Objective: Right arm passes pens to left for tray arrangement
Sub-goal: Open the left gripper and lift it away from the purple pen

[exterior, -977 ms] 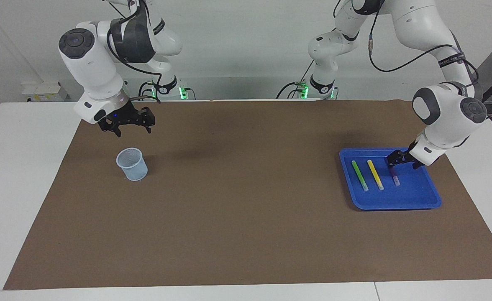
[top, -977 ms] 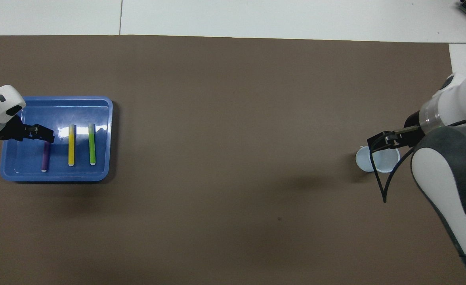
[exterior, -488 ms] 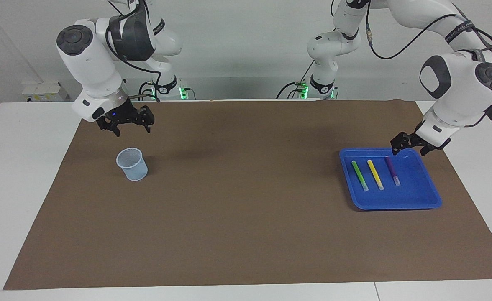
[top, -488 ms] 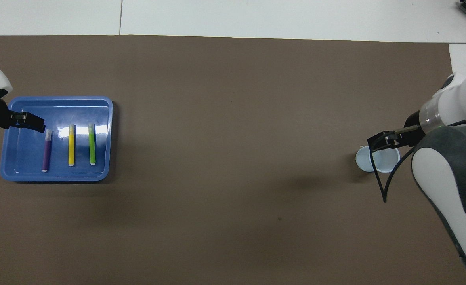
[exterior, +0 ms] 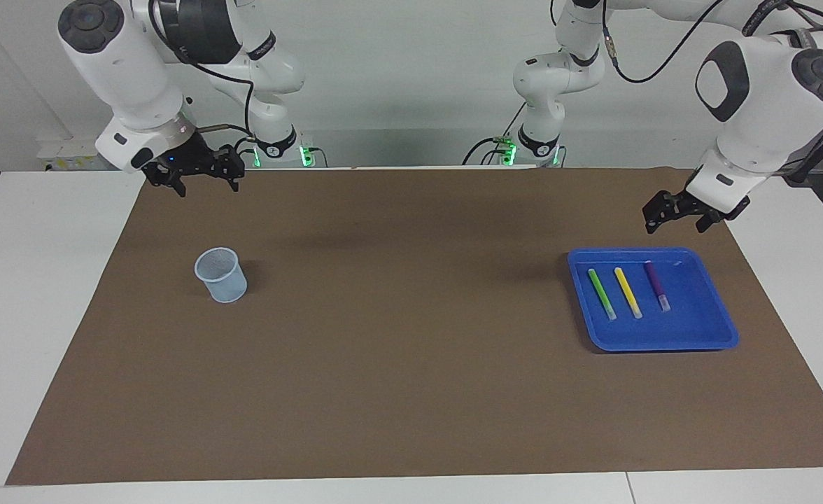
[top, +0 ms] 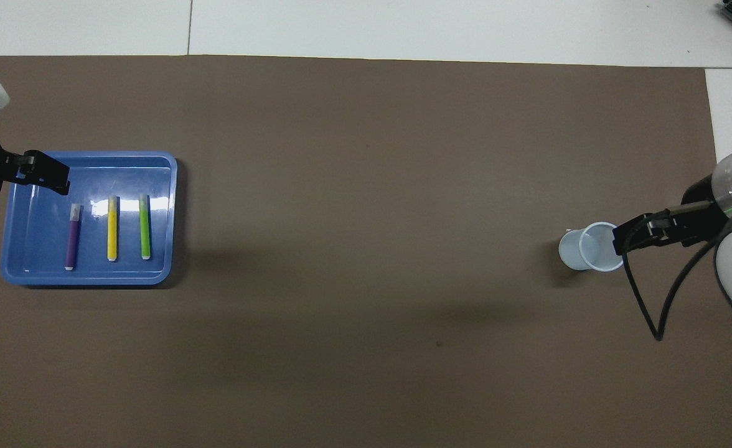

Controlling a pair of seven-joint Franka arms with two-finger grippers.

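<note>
The blue tray [exterior: 695,325] lies on the brown mat at the left arm's end of the table. In it lie three pens side by side: green [exterior: 601,294], yellow [exterior: 627,292] and purple [exterior: 656,285]. They also show in the overhead view: purple [top: 73,236], yellow [top: 112,228], green [top: 145,226], in the tray [top: 36,246]. My left gripper [exterior: 674,224] [top: 60,179] is open and empty, raised over the tray's edge, clear of the pens. My right gripper [exterior: 206,187] [top: 622,239] is open and empty, raised over the mat by the mesh cup.
A small translucent pale-blue mesh cup [exterior: 221,275] [top: 590,247] stands upright on the mat toward the right arm's end. The brown mat [exterior: 411,336] covers most of the white table. A black cable loops down from the right wrist.
My left gripper has risen away from the purple pen, which lies in the tray. My right gripper has risen and drawn back from over the cup.
</note>
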